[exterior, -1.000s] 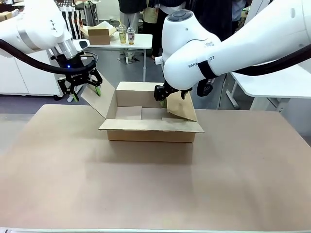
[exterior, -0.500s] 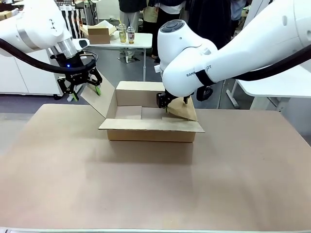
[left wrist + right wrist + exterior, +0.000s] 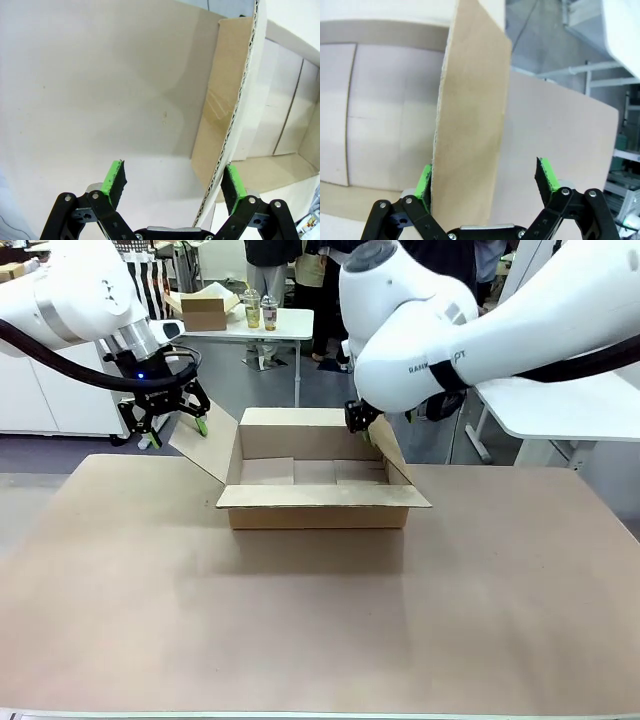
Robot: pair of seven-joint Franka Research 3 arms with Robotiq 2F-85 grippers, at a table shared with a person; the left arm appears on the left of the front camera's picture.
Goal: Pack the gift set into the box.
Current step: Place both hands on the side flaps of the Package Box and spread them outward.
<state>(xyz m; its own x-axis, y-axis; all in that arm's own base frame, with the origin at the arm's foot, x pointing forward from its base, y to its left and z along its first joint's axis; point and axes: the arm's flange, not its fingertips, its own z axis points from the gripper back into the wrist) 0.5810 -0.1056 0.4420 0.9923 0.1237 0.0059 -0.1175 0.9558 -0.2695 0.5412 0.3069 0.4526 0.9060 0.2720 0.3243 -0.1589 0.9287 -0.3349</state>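
Note:
The box (image 3: 320, 508) stands open at the middle of the tan table, and its floor shows bare cardboard (image 3: 375, 100). My left gripper (image 3: 166, 426) hangs open at the raised left flap (image 3: 200, 445). In the left wrist view that flap's corrugated edge (image 3: 235, 115) runs between the green pads (image 3: 115, 180), close to the right one, with the left gripper (image 3: 174, 184) wide. My right gripper (image 3: 364, 426) is at the right flap (image 3: 390, 455). In the right wrist view this flap (image 3: 470, 125) stands between the jaws of the open gripper (image 3: 485, 179), against the left pad (image 3: 424, 182). The gift set is out of view.
Bare tan table (image 3: 300, 630) spreads in front of the box. Beyond it a white table holds a small brown carton (image 3: 205, 308) and bottles (image 3: 260, 310), with people standing behind. Another white table (image 3: 560, 405) is at the right.
My right gripper rose and moved right, swinging the right flap from lying inward over the box to standing up and outward. The box shifted slightly right. The left arm stayed put.

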